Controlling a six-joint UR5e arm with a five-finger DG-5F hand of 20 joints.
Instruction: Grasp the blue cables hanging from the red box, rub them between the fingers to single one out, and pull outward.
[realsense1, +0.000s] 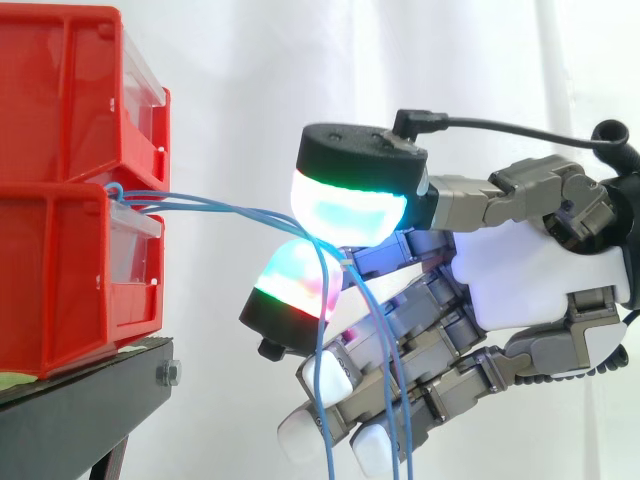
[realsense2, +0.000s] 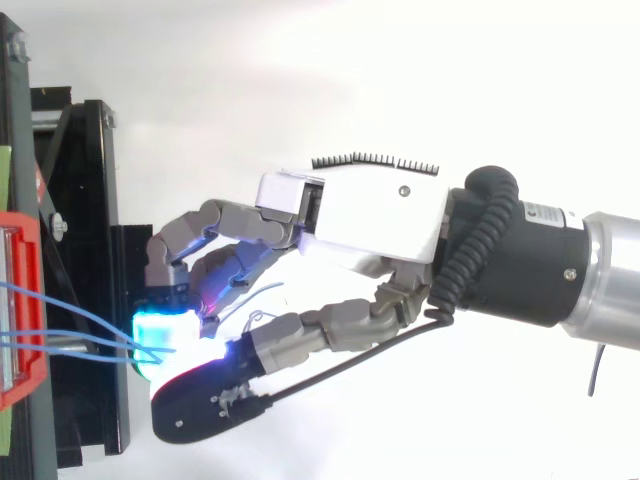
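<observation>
Thin blue cables (realsense1: 225, 209) run out of the gap between two stacked red boxes (realsense1: 60, 190) at the left and stretch right to my hand (realsense1: 530, 270). The thumb pad above, glowing cyan-green, and a finger pad (realsense1: 290, 290) below, glowing green and red, pinch the cables where they meet. Past the pinch the cables drop down in front of the lower fingers and leave the bottom of the side view. From above, the cables (realsense2: 70, 335) lead from the red box (realsense2: 20, 310) to the glowing pad (realsense2: 165, 335) of my hand (realsense2: 370, 215).
The red boxes sit on a black stand (realsense1: 85, 410) at the left, with a bolt on its front edge. A white curtain hangs behind. There is open space to the right of the boxes, where my arm (realsense2: 570, 265) comes in.
</observation>
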